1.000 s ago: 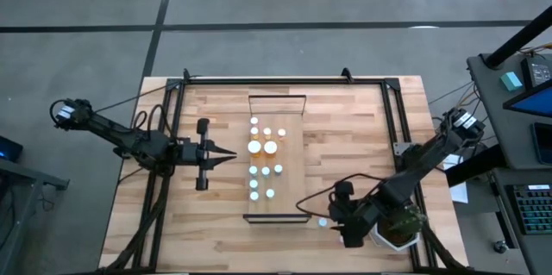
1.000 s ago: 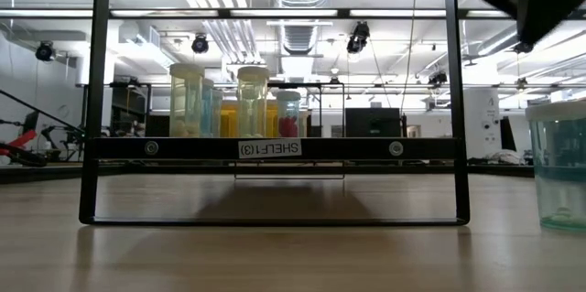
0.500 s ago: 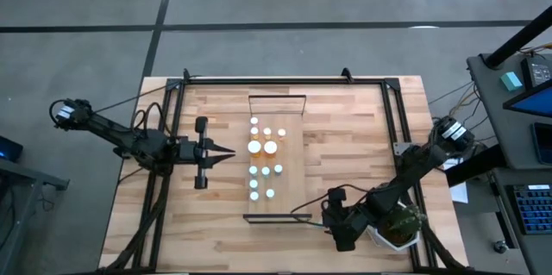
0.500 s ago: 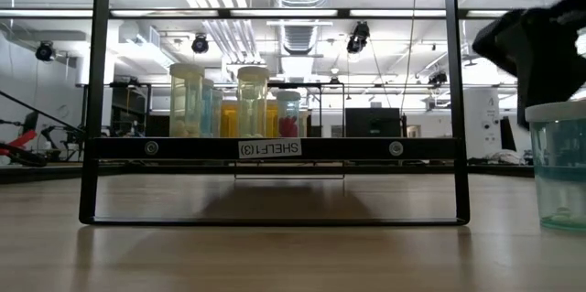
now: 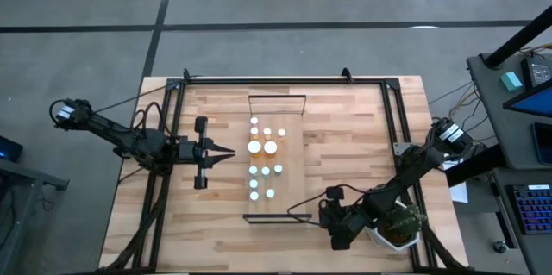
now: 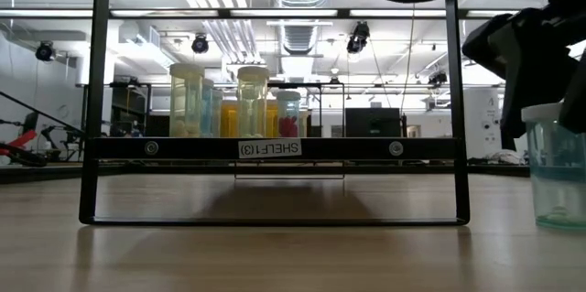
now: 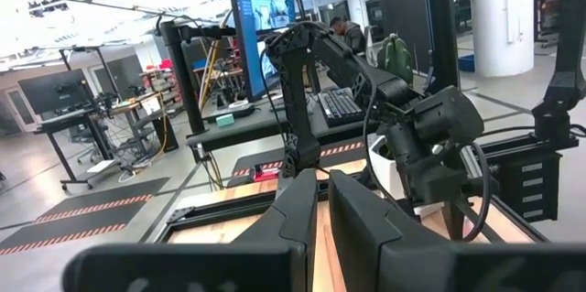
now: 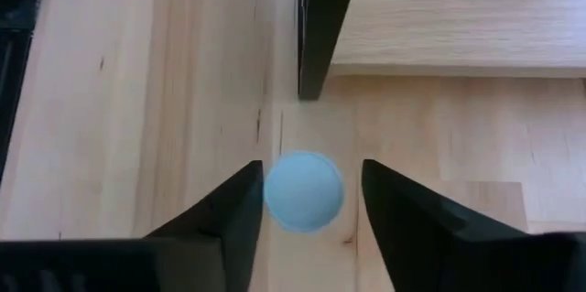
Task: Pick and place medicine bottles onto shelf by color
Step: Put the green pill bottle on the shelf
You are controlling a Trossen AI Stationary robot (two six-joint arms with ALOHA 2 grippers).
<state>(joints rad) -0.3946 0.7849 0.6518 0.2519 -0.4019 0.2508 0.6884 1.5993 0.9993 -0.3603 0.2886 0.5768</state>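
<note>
My right gripper (image 8: 304, 202) hung over a pale blue-capped bottle (image 8: 304, 191) standing on the table (image 5: 345, 154) just off the near corner of the shelf (image 5: 293, 150), beside its dark rail (image 8: 320, 27). My fingers straddled the cap with a sliver of daylight on each side, so I was spread around it and not pinching it; whether either pad brushed it I could not quite tell. To do this well, I judged I should stay centred on the cap, sink low enough to catch the body rather than the lid, squeeze evenly, then lift straight up clear of the rail. My left gripper (image 5: 226, 155), pressed together and empty, waited beside the shelf's bottles (image 5: 263, 159).
</note>
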